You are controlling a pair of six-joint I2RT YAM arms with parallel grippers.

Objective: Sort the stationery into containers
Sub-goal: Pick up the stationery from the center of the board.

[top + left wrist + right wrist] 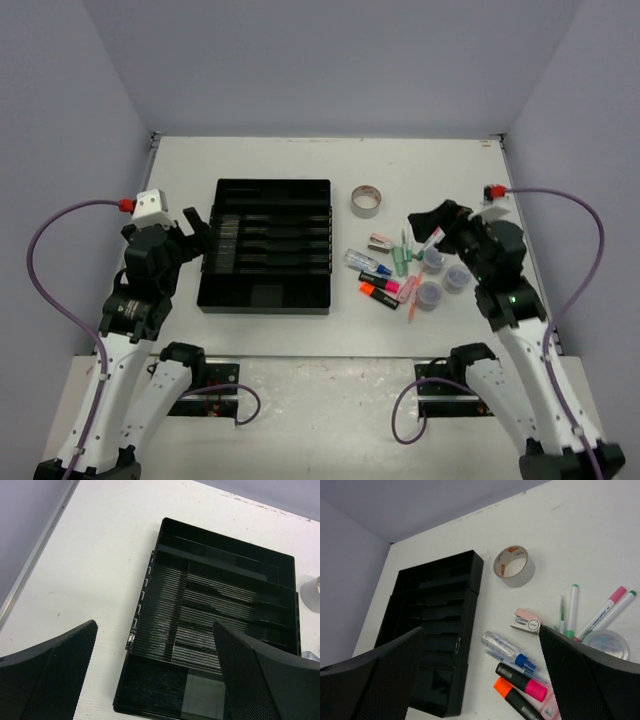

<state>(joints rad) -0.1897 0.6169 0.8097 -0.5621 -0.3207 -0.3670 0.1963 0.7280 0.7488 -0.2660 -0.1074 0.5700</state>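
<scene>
The left arm (112, 370) and right arm (530, 390) have white lower links and black joints and wrists. A purple cable (35, 250) loops from a red plug (126, 205) at each wrist down to the base. The left wrist bears a white block (152, 205). The right arm shows a small green light (512, 297). The fingers (50, 675) are black and broad, with fine mesh-textured faces.

There stood the left arm (130, 330), planted at seven o'clock and leaning up toward twelve, wrist bent so the left gripper (200, 238) pointed at three o'clock, jaws spread wide and gripping nothing. Across the way, the right arm (520, 340) stretched from five o'clock toward eleven, the right gripper (425, 225) aimed at nine o'clock, jaws just as wide and just as empty. In both wrist views the black mesh-textured fingers (55, 675) sat far apart in the lower corners.
</scene>
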